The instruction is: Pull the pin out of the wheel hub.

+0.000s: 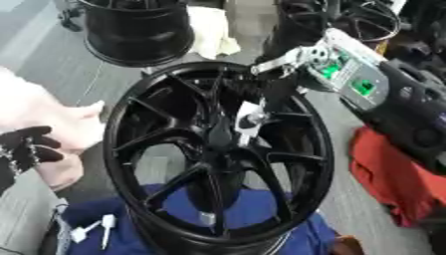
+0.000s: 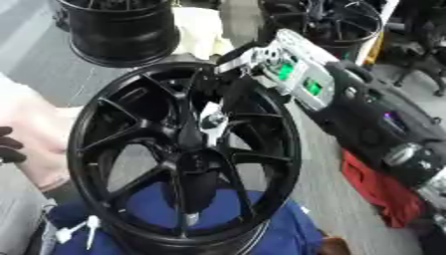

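The wheel hub (image 1: 218,154) is a black multi-spoke rim lying flat at the centre of the view, its face turned toward the camera. Its lower edge rests on a blue cloth (image 1: 261,219).

The right arm (image 1: 409,119) enters from the 2 o'clock direction and crosses the rim at its upper right. The silver wrist section with green lights (image 1: 344,72) lies just outside the rim at 1 o'clock. The right hand (image 2: 212,122) reaches through to the centre of the wheel, where its dark fingers meet a small pale, silvery part at the hub bore. This part appears to be the pin (image 1: 251,120), positioned slightly toward 1 o'clock from the wheel centre. Whether the fingers are curled round the pin or merely touching it cannot be determined.

The left hand (image 1: 26,147) shows at the 9 o'clock edge of the view, well apart from the wheel. Its black fingers are spread open and hold nothing. A pale pink padded object (image 1: 44,119) lies directly behind it.

A second black rim (image 1: 139,32) sits at 11 o'clock beyond the wheel. A red cloth (image 1: 383,169) lies at 4 o'clock. A small white object (image 1: 96,226) rests on the blue cloth at 7 o'clock
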Action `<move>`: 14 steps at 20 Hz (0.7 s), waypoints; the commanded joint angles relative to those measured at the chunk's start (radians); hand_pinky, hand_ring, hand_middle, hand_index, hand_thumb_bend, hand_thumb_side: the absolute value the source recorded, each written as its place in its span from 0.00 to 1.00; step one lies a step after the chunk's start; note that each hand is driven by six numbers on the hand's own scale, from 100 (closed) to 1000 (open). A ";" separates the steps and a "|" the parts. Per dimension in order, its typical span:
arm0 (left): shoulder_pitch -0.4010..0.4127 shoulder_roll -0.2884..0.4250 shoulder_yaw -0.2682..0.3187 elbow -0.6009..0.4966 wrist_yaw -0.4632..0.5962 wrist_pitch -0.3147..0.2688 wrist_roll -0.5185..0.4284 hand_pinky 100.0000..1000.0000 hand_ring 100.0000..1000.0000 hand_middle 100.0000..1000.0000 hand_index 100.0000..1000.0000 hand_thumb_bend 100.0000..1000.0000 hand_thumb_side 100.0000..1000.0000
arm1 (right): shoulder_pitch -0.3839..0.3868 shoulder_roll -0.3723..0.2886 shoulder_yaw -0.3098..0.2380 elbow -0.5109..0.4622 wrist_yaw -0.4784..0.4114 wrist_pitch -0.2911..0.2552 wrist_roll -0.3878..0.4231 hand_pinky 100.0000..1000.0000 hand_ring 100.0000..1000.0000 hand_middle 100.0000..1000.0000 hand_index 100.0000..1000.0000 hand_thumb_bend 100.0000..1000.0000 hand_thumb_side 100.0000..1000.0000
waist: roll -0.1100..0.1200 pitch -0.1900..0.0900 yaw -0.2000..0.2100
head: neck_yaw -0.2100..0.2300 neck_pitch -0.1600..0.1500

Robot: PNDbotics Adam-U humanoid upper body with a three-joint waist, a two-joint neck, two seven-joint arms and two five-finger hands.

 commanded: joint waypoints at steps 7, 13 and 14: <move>-0.009 0.025 -0.002 -0.016 -0.001 -0.002 0.000 0.81 0.67 0.65 0.87 0.00 0.86 | -0.004 -0.004 -0.017 0.018 0.000 0.005 0.004 0.82 0.85 0.81 0.93 0.38 0.34 | 0.007 -0.006 0.001 | 0.000 0.006; -0.008 0.025 -0.002 -0.016 -0.001 -0.001 0.000 0.81 0.67 0.65 0.87 0.00 0.86 | 0.001 -0.007 -0.013 0.003 -0.013 0.023 0.004 0.76 0.79 0.76 0.90 0.38 0.33 | 0.007 -0.007 0.001 | 0.000 0.006; -0.008 0.025 -0.002 -0.016 -0.001 -0.001 0.000 0.81 0.67 0.65 0.87 0.00 0.86 | 0.002 -0.008 -0.013 -0.001 -0.015 0.025 0.004 0.75 0.78 0.75 0.88 0.38 0.33 | 0.006 -0.007 0.001 | 0.000 0.006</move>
